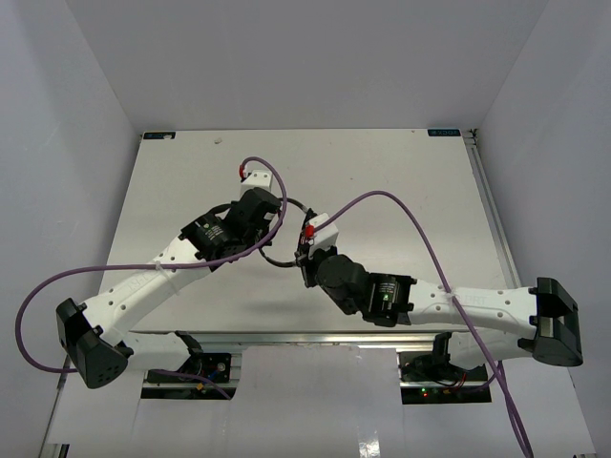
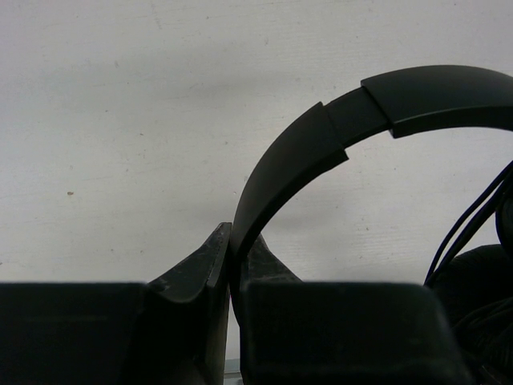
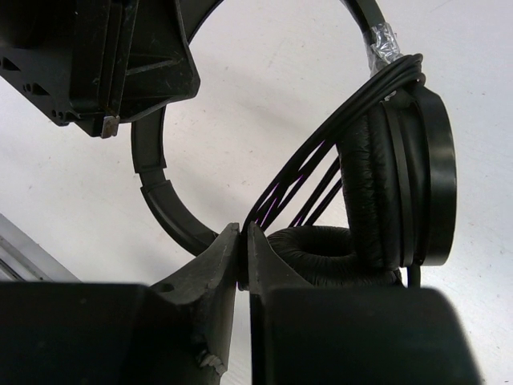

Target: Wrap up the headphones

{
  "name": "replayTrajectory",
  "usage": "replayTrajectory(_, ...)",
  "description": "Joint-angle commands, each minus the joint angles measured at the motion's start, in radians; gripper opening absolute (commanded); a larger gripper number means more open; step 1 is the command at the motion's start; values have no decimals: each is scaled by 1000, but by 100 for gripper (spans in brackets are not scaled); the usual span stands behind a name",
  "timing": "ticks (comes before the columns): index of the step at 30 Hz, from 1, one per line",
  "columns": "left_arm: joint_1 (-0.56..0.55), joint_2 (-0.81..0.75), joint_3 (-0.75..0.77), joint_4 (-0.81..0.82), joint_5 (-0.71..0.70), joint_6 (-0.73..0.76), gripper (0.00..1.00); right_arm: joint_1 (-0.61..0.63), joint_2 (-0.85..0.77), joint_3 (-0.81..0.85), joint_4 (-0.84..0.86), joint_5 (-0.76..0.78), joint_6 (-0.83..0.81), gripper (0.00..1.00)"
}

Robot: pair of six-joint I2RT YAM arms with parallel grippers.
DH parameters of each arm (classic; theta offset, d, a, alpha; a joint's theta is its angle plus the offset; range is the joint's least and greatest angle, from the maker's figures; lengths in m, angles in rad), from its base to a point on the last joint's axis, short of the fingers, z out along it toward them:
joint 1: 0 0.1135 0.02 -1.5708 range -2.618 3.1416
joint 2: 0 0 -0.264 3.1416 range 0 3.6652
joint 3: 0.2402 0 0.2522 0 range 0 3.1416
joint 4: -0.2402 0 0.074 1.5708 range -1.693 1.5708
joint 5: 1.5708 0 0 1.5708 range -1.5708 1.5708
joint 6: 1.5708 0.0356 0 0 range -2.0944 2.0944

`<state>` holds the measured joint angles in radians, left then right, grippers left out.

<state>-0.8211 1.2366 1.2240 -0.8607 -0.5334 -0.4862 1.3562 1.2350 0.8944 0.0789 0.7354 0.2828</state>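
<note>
Black on-ear headphones [image 3: 393, 176] with a thin plastic headband [image 2: 321, 136], padded round earcups and a thin black cord [image 3: 304, 188] hang between both arms over the middle of the white counter [image 1: 401, 172], well clear of every edge. The left gripper [image 2: 231, 245] is clamped on the headband. The right gripper [image 3: 243, 233] is pinched together where the cord strands meet the headband's lower end; which one it grips, I cannot tell. They probably handle light, with a springy band, soft pads and a limp, snag-prone cord, so the stiff band is the safest hold. No container is in view.
</note>
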Motion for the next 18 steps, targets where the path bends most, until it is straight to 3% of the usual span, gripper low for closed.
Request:
replayTrajectory(1, 3, -31, 52, 69, 17, -32, 0, 22, -17, 34, 18, 61, 3, 17)
replayTrajectory(7, 3, -39, 35, 77, 17, -29, 0, 31, -70, 24, 4, 79, -6, 33)
replayTrajectory(18, 4, -43, 8, 111, 34, -17, 0, 32, -266, -20, -28, 11, -39, 48)
